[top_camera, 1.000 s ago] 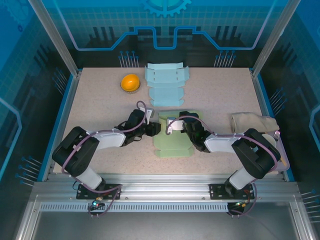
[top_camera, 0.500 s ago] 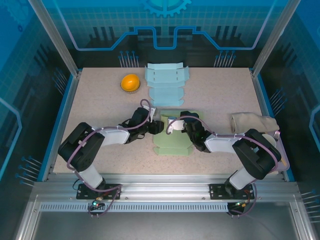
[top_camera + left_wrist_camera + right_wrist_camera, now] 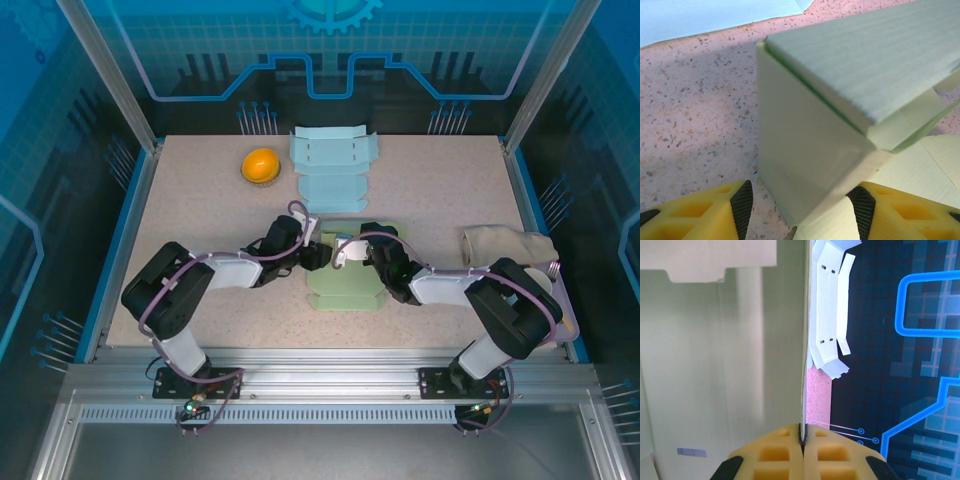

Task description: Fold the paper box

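Note:
A pale green paper box [image 3: 348,274] lies half folded in the middle of the table. My left gripper [image 3: 312,256] is at its left side, open; its yellow fingers [image 3: 715,212] stand either side of the box's raised corner wall [image 3: 805,165], not closed on it. My right gripper [image 3: 352,250] sits over the box's upper middle and is shut on a thin upright panel of the box [image 3: 804,340], the edge pinched between the yellow pads [image 3: 790,445]. The box's inner face [image 3: 715,365] spreads to the left of that panel.
A flat light blue box blank [image 3: 332,165] lies at the back of the table, also seen as [image 3: 830,305]. An orange round object [image 3: 260,164] sits back left. A beige cloth [image 3: 505,245] lies at the right edge.
My left gripper has moved right and slightly back, closing in on the box's left corner. The right gripper has held still on the panel.

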You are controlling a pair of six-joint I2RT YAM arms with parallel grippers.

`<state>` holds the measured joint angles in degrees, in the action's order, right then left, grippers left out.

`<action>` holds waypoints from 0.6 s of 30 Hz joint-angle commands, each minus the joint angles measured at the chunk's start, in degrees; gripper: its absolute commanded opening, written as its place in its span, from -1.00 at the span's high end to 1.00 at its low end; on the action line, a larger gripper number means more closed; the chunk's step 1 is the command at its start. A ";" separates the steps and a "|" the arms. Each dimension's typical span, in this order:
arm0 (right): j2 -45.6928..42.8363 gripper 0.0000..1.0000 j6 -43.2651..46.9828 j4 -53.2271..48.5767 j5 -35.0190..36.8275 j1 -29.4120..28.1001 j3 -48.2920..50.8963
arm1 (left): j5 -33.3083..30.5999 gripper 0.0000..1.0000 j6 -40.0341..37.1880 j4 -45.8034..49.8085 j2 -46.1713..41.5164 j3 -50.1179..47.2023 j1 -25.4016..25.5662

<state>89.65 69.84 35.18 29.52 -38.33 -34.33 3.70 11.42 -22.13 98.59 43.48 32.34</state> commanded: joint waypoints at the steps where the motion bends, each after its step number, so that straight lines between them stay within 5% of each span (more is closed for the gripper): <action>1: -0.26 1.00 -1.29 -5.10 -4.29 -1.49 1.02 | -1.92 -0.17 -2.40 -0.21 1.90 3.07 0.35; 18: -0.44 1.00 -1.90 -6.79 -5.53 -1.53 0.92 | -9.77 -0.11 -2.05 -0.10 4.24 5.92 0.32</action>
<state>89.19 69.01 34.33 29.15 -38.33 -34.33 -0.62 10.13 -20.88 101.47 47.22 32.86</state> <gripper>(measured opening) 0.043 0.558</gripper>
